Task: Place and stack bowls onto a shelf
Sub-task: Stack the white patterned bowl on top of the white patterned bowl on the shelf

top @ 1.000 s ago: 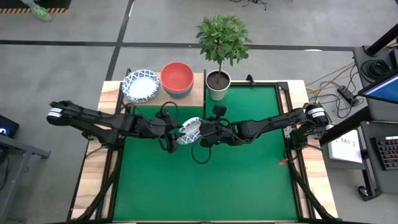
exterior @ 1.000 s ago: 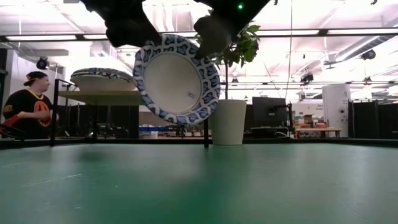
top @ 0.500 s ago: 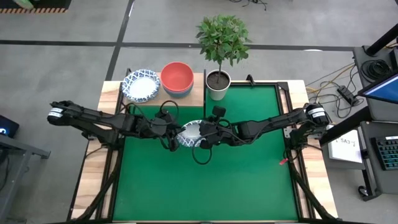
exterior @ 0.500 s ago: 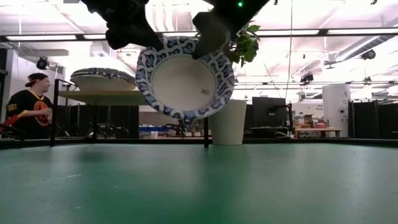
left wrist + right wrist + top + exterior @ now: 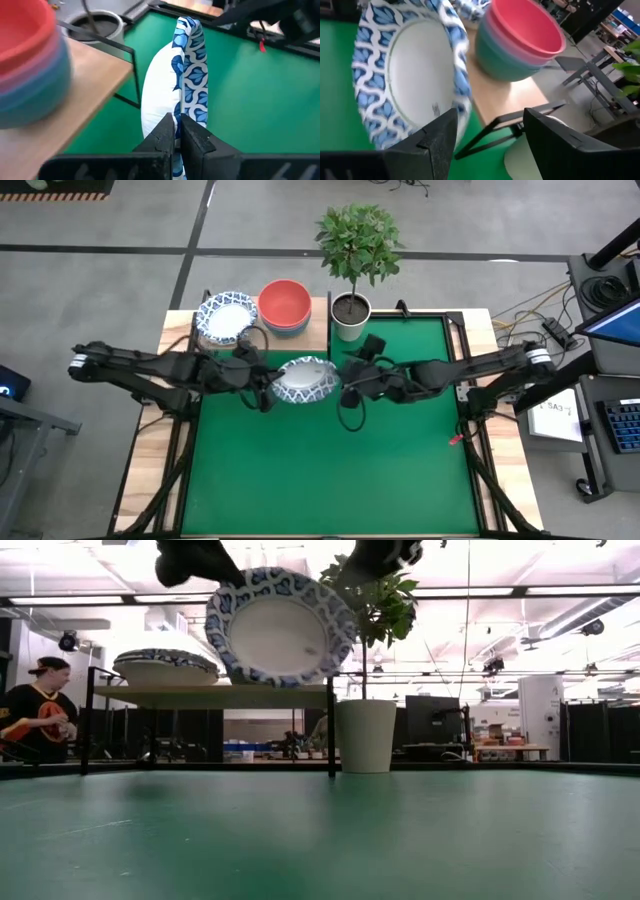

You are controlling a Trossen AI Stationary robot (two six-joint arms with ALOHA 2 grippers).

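Handover done: right gripper (image 5: 345, 383) has released, jaws now spread wide.
We see left gripper (image 5: 176, 131) clamping the patterned bowl's (image 5: 305, 378) rim, tilted above the green mat (image 5: 400, 470) beside the shelf (image 5: 180, 325); no legible writing.

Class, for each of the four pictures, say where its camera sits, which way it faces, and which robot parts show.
High: overhead, straight down; both arms, blue-patterned white bowl, bare-wood shelf.
Low: table height, looking level across the green mat; arms enter from above.
Left wrist: on the left arm; left claw shut on the bowl's rim.
Right wrist: on the right arm; open right claw.
Shared: all four show that bowl.
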